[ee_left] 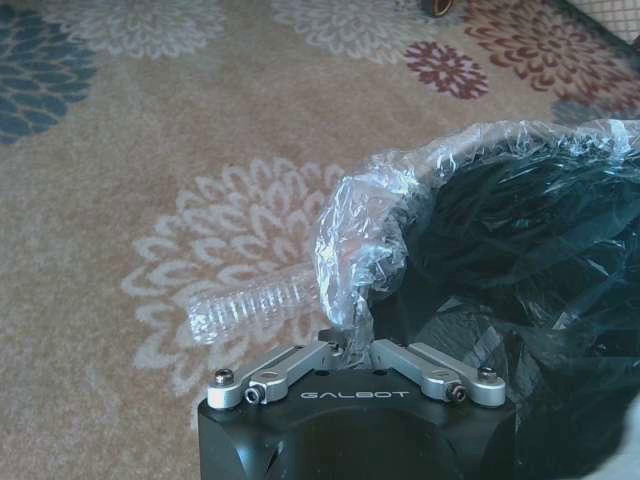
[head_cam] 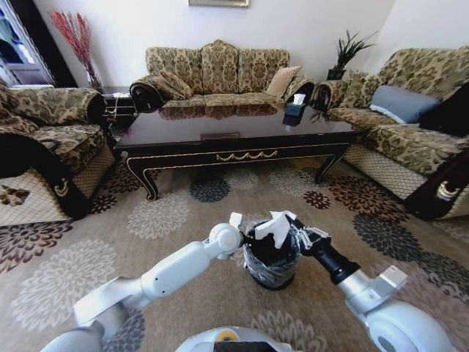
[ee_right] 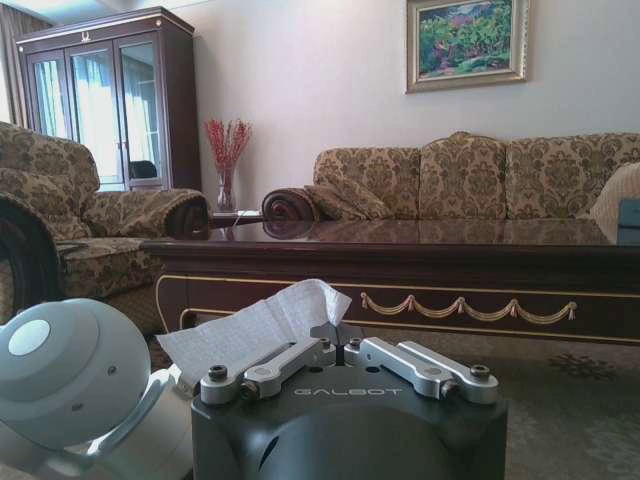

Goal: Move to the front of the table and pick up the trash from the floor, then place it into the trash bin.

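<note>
Trash point(head_cam: 277, 226): white paper piece pinched in right gripper point(head_cam: 292, 229), held over the trash bin point(head_cam: 272, 265) on the floor point(head_cam: 168, 220), before the table point(head_cam: 234, 132). Left gripper point(ee_left: 352, 342) closed on bin's liner rim.

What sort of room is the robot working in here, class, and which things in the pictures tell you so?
Most likely a home living room. Patterned sofas and armchairs surround a glossy dark coffee table on a floral carpet, and a framed painting hangs on the wall.
</note>
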